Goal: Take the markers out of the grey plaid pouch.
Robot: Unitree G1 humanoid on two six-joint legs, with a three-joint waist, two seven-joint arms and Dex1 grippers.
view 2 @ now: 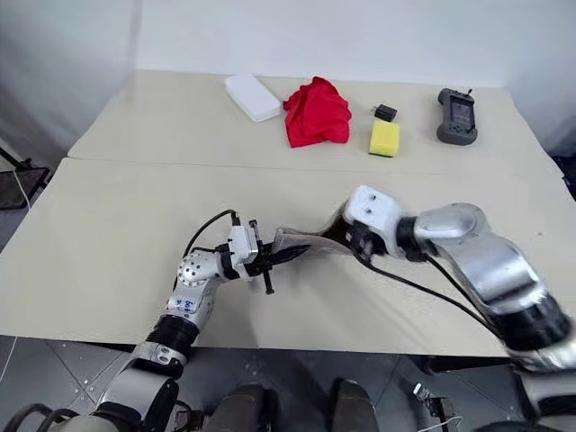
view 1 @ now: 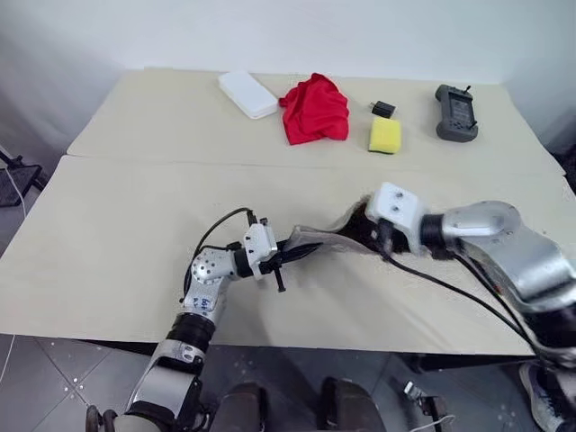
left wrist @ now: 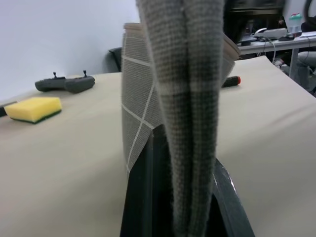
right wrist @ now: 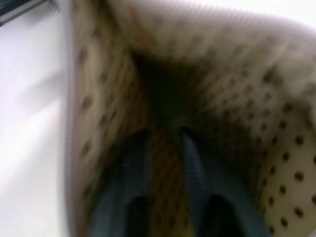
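The grey plaid pouch [view 1: 315, 241] hangs just above the table [view 1: 117, 243] between my two grippers. My left gripper [view 1: 286, 256] is shut on the pouch's left end, and its black fingers [left wrist: 143, 187] pinch the folded fabric. My right gripper [right wrist: 163, 133] is pushed into the pouch's open mouth. Its two fingers stand apart against the beige dotted lining, with nothing clearly between them. The pouch's depth is dark, so I cannot tell what lies there. A black marker with a red end [left wrist: 232, 80] lies on the table beyond the pouch.
Along the far side of the table lie a white flat box [view 1: 248, 94], a red cloth [view 1: 315, 108], a small black block [view 1: 382, 109], a yellow sponge [view 1: 385, 135] and a grey controller [view 1: 456, 112]. A seam crosses the table at mid-depth.
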